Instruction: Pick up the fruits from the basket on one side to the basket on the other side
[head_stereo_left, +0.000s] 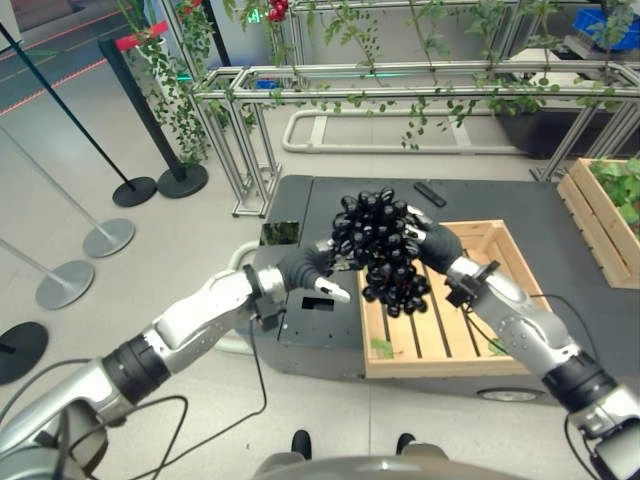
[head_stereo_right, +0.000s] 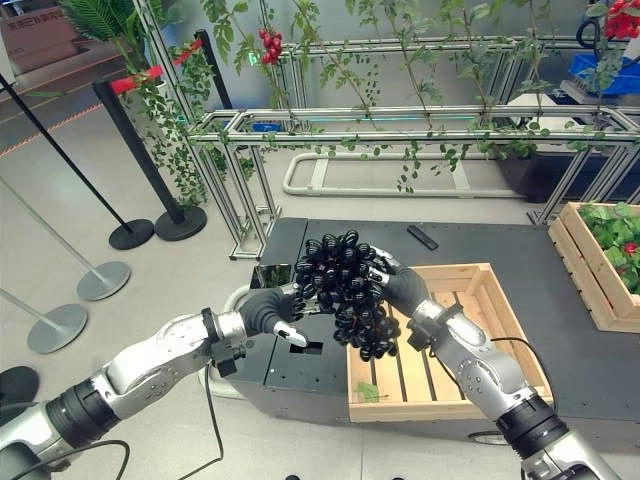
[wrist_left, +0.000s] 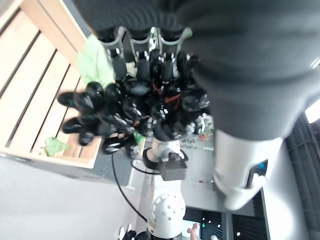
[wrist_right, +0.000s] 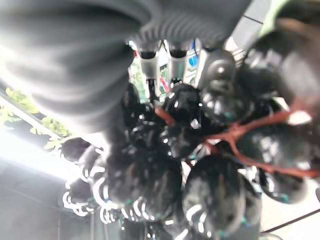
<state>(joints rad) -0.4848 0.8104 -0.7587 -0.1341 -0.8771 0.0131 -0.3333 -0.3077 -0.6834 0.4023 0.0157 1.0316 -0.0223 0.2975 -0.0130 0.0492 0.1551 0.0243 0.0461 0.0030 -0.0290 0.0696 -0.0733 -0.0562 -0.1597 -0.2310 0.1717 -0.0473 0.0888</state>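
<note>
One dark platform (head_stereo_left: 560, 230), pale floor (head_stereo_left: 180, 290)

Even, bright light in both eye views — wrist views blurred, close-up, backlit.

- The floor (head_stereo_left: 200, 250) is pale grey and smooth, with red lines at the far left.
- A dark platform (head_stereo_right: 520, 250) lies on it.
- Behind stands a metal frame (head_stereo_left: 400, 80) with green vines (head_stereo_right: 400, 40) and red fruits (head_stereo_right: 268, 42).
- At the left are black posts (head_stereo_left: 150, 110) and silver stanchion bases (head_stereo_left: 65, 283).
- A wooden planter (head_stereo_left: 600, 215) with leaves stands at the right.
</note>
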